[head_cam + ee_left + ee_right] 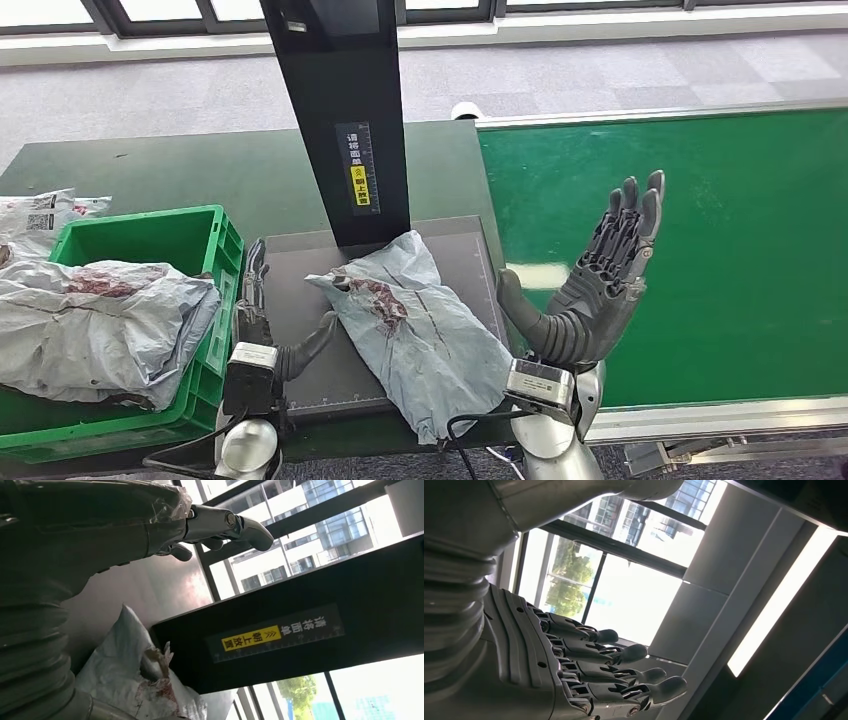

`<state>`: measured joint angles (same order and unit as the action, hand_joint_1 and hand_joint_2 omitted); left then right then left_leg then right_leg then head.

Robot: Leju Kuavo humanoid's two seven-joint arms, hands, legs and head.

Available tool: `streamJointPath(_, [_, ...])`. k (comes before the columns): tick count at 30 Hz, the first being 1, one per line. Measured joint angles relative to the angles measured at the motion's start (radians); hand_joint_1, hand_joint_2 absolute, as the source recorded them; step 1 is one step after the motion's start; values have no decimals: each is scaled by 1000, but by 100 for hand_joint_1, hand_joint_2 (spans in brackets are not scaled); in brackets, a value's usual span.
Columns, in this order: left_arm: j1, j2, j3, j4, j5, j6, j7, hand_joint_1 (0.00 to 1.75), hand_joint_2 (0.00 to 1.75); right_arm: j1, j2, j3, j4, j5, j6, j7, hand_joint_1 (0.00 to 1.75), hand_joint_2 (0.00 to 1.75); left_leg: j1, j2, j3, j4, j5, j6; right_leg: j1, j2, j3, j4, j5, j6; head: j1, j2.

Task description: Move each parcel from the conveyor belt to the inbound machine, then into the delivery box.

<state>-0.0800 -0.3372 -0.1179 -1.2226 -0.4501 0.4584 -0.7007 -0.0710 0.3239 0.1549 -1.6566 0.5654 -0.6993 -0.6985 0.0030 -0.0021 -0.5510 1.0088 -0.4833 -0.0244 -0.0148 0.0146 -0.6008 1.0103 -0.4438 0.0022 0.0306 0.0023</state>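
Note:
A grey plastic-bag parcel (415, 325) with a red-brown patch lies on the dark platform (300, 320) of the inbound machine, under its black column (345, 110). My left hand (262, 310) is raised above the platform just left of the parcel, fingers extended, thumb toward the bag. In the left wrist view the parcel (132, 680) shows beside that hand (100, 525). My right hand (598, 285) is raised above the green conveyor belt (700, 250), palm toward the parcel, fingers straight and apart, holding nothing; the right wrist view shows its fingers (624, 675) spread.
A green delivery box (130, 330) at the left holds grey bagged parcels (95, 325). More white-grey bags (40, 215) lie behind it on the dark green table (200, 170). The belt's metal edge (700, 415) runs along the front right.

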Motion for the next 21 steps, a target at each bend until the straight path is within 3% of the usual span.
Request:
streamJointPath(13, [-140, -15, -30, 346, 26, 26, 0, 0, 175, -4, 0, 0, 34, 7, 0, 0, 0, 175, 0, -1, -1, 0, 1, 1, 0, 0, 0, 0, 0, 0, 0, 0])
streamJointPath(21, [-178, -21, -102, 433, 73, 23, -2, 0, 175, -9, 0, 0, 64, 11, 0, 0, 0, 175, 0, -1, -1, 0, 0, 1, 0, 0, 0, 0, 0, 0, 0, 0])
